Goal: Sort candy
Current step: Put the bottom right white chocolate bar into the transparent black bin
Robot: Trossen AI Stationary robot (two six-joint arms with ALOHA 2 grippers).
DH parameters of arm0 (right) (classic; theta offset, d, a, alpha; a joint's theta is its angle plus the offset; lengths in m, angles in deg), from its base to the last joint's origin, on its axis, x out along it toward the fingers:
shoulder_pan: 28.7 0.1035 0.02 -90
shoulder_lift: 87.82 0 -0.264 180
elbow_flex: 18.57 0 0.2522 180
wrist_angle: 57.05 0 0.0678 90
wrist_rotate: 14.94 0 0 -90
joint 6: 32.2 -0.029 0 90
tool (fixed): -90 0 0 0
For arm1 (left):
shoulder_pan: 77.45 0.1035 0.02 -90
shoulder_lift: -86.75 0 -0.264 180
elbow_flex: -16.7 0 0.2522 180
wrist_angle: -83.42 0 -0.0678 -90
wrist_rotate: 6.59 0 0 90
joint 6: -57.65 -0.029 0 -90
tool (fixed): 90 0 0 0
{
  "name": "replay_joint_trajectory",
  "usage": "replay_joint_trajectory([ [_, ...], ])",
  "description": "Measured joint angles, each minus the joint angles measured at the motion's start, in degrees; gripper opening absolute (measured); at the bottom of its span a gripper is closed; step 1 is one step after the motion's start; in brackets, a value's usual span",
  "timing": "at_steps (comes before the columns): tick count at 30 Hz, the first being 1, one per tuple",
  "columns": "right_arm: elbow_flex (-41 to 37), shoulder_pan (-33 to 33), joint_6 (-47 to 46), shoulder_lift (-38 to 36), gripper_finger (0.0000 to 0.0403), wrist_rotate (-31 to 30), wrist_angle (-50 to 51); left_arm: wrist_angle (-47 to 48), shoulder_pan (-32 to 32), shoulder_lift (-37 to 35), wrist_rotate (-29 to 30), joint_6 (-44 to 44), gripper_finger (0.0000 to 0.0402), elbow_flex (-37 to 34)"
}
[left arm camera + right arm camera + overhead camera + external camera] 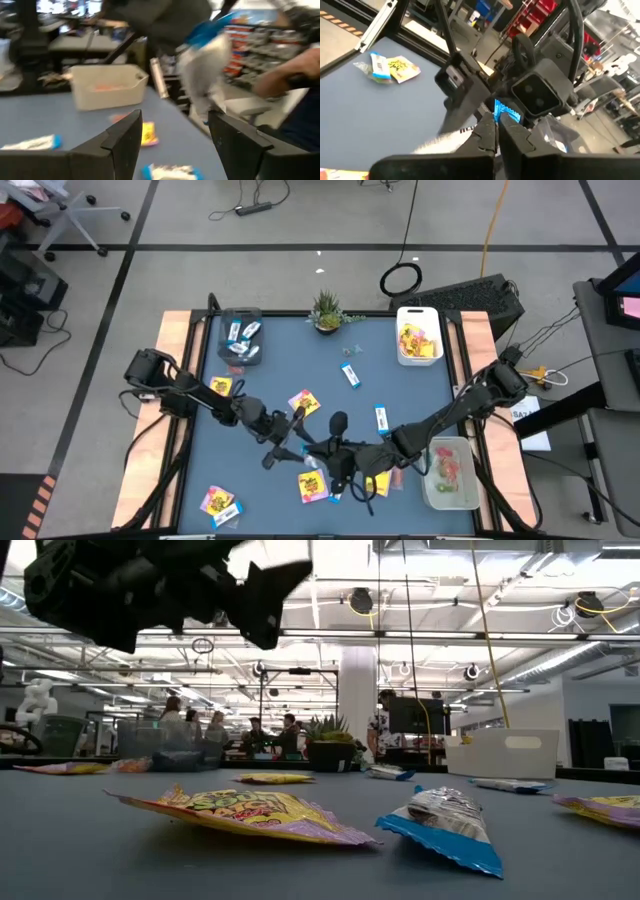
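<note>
A blue-and-white candy bar hangs in the air over the near middle of the table, and my right gripper is shut on it. My left gripper faces it, open. Its fingers stand apart, short of the bar and not touching it. In the high view the two grippers meet, left and right. Loose candy lies flat on the blue table: yellow packets and blue bars. My right gripper pinches the bar's blue crimped end between its two fingertips. The bar is lifted clear of the table. In the left wrist view its white body hangs below the blue end.
At the far left a clear bin holds blue bars. A white bin at the far right holds yellow packets. A clear bin at the near right holds red and pink pieces. A potted plant stands at the far edge. People stand in the room beyond.
</note>
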Motion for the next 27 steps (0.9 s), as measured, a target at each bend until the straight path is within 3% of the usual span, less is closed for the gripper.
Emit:
replay_joint_trajectory([
  [4,-1.0,-0.1,3.2,0.0,0.0,-0.4,-3.0,-0.6,-0.1,0.0,-3.1,1.0,0.0235,0.0],
  [18,-1.0,-1.7,9.1,0.0,0.0,-0.5,-8.3,-3.5,-0.7,0.0,-3.2,2.6,0.0234,2.3],
  [27,-1.0,-2.0,11.5,0.0,0.0,-0.9,-9.4,-2.1,-0.8,0.0,-3.9,2.6,0.0188,2.7],
])
